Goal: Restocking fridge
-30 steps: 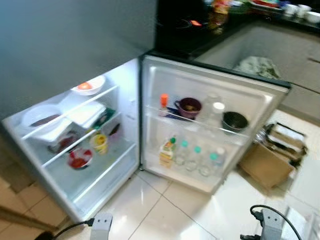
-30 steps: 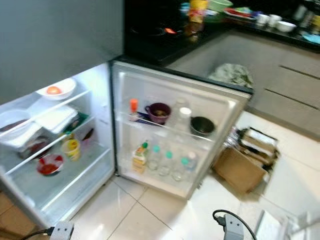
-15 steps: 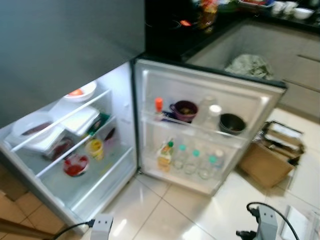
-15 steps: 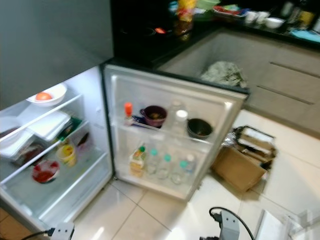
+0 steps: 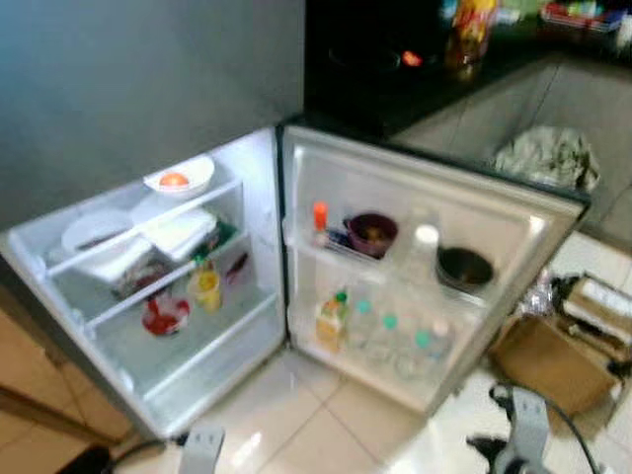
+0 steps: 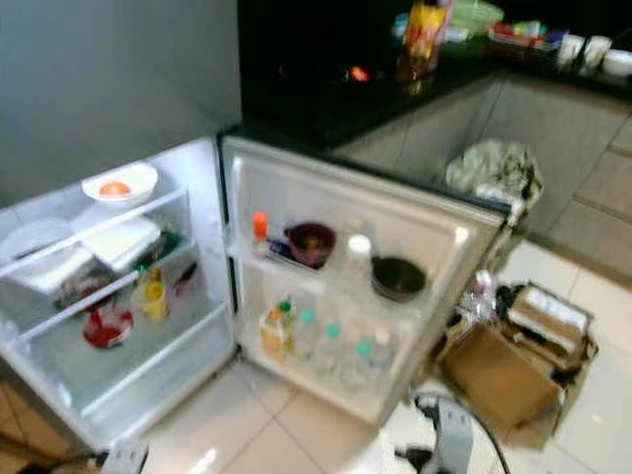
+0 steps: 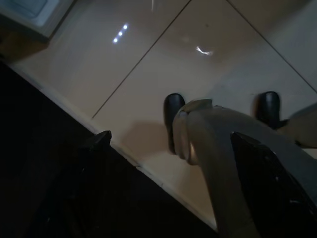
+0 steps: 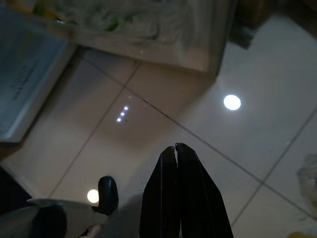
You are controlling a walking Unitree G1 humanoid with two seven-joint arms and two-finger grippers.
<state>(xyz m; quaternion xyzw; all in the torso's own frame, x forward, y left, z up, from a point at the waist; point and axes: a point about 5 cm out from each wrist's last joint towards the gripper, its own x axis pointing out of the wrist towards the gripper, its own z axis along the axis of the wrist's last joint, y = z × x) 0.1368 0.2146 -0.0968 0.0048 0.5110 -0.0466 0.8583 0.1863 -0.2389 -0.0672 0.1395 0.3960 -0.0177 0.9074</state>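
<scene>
At five o'clock in the head camera's frame, the right arm [image 5: 526,434] appears as a silver-grey block with a black cable looping off it, while the left arm [image 5: 202,449] at seven o'clock is a smaller silver block trailing a dark cable. The right gripper [image 8: 176,148] ends in two long, glossy black fingers tapering to points. Below, a pale grey moulded leg [image 7: 218,144] and rounded black feet [image 7: 173,114] show.

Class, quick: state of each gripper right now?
Left gripper: open, holding nothing.
Right gripper: closed, holding nothing.
</scene>
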